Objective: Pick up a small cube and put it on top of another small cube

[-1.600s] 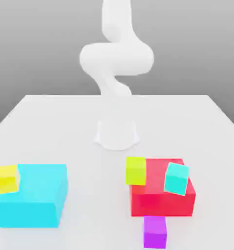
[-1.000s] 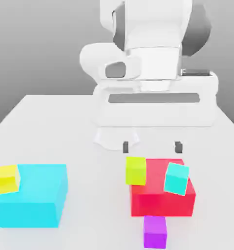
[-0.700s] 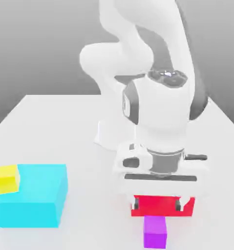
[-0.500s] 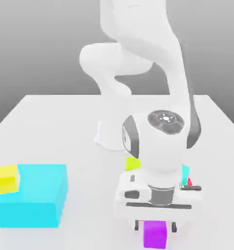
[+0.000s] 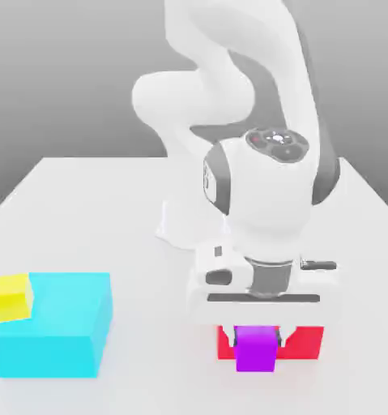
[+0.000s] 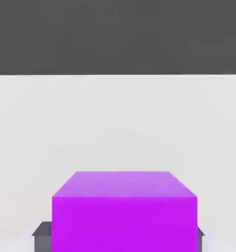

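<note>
My gripper [image 5: 255, 344] is shut on the small purple cube [image 5: 255, 353] and holds it lifted off the table, in front of the big red block [image 5: 307, 344]. In the hand view the purple cube [image 6: 124, 211] sits large between the dark fingers [image 6: 41, 236], with white table beyond it. My hand and wrist hide the small lime cube and the top of the red block.
A big cyan block [image 5: 63, 328] stands at the exterior view's left, with a small yellow cube [image 5: 10, 296] on top of it at its left edge. The arm's white base [image 5: 181, 225] rises mid-table behind my hand. White table [image 5: 91, 203] stretches around them.
The hand came down over the purple cube in front of the red block, shut on it and raised it off the table. The lime and teal cubes are now covered by the hand.
</note>
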Robot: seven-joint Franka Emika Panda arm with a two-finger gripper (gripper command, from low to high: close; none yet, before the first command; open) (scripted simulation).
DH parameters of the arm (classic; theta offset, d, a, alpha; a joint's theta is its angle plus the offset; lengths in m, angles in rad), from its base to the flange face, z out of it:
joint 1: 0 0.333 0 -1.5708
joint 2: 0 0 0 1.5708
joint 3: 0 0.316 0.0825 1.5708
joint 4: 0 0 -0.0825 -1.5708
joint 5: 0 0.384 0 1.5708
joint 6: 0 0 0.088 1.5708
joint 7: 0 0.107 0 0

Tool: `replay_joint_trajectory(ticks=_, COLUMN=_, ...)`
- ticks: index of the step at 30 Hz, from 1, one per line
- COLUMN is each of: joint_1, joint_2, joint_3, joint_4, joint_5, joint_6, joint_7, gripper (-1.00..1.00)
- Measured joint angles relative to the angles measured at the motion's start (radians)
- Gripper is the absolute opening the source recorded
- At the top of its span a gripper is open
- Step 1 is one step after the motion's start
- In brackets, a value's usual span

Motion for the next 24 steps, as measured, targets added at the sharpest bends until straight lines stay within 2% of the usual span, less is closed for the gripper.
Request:
replay_joint_trajectory(ticks=6, joint_1=0.006, joint_2=-0.219, joint_3=-0.014, joint_4=-0.103, joint_5=0.034, joint_6=-0.113, joint_7=-0.260, gripper=-1.00)
replay_joint_trajectory(ticks=15, joint_1=0.081, joint_2=-0.541, joint_3=-0.103, joint_4=-0.257, joint_5=0.067, joint_6=-0.283, joint_7=-0.639, gripper=-1.00)
replay_joint_trajectory(ticks=17, joint_1=0.090, joint_2=-0.553, joint_3=-0.114, joint_4=-0.286, joint_5=0.070, joint_6=-0.267, joint_7=-0.686, gripper=-1.00)
replay_joint_trajectory(ticks=21, joint_1=0.090, joint_2=-0.444, joint_3=-0.114, joint_4=-0.328, joint_5=0.071, joint_6=-0.116, joint_7=-0.701, gripper=-1.00)
replay_joint_trajectory(ticks=22, joint_1=0.091, joint_2=-0.418, joint_3=-0.115, joint_4=-0.337, joint_5=0.070, joint_6=-0.081, joint_7=-0.701, gripper=1.00)
replay_joint_trajectory(ticks=24, joint_1=0.091, joint_2=-0.418, joint_3=-0.115, joint_4=-0.337, joint_5=0.070, joint_6=-0.081, joint_7=-0.701, gripper=1.00)
